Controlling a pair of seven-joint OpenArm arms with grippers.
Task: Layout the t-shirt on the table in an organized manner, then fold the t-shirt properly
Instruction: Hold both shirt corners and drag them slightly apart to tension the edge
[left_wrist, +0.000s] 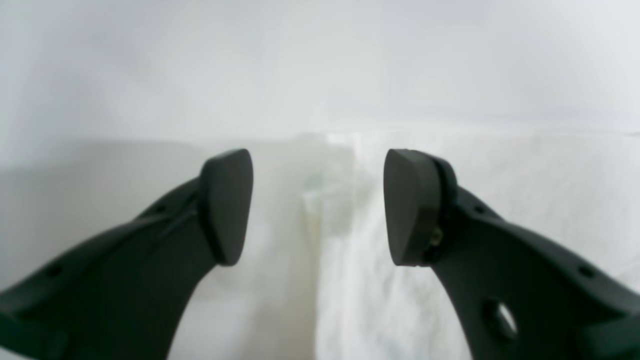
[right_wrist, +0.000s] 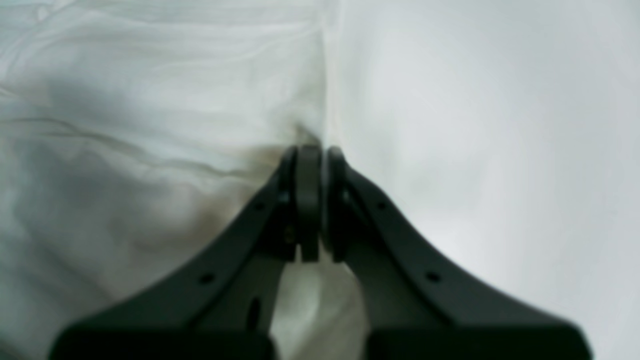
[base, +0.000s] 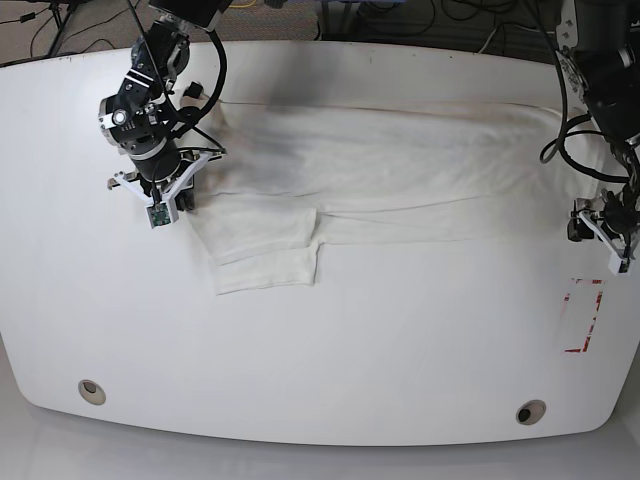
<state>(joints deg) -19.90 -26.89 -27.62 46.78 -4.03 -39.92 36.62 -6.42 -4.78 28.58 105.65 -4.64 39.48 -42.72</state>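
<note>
A: Right gripper (right_wrist: 316, 155)?

B: Jaws pressed together, a thin bit of the t-shirt (right_wrist: 160, 100) edge pinched between the pads. In the base view it sits at the shirt's left end, low on the cloth.

A: Left gripper (left_wrist: 318, 205)?

B: Jaws stand wide apart, nothing between them. Fingertips (left_wrist: 227, 205) are over the shirt's edge where cloth meets bare table (left_wrist: 100, 210). Whether they touch the fabric, can't tell, too blurry.

A: Where's the shirt overall?

B: Base view: t-shirt (base: 400, 170) lies stretched across the back half of the table (base: 320, 340) as a long band, running from the right gripper (base: 165, 205) on the view's left to the left gripper (base: 610, 225) on the view's right. Looks folded lengthwise, plain white side up. A sleeve flap sticks out toward the front near the left end, two layers showing.

A: Anything else on the table?

B: Red-white tape rectangle (base: 583, 315) front of the left gripper, apart from the shirt. Two round grommet holes (base: 91, 390) near the front edge.
</note>
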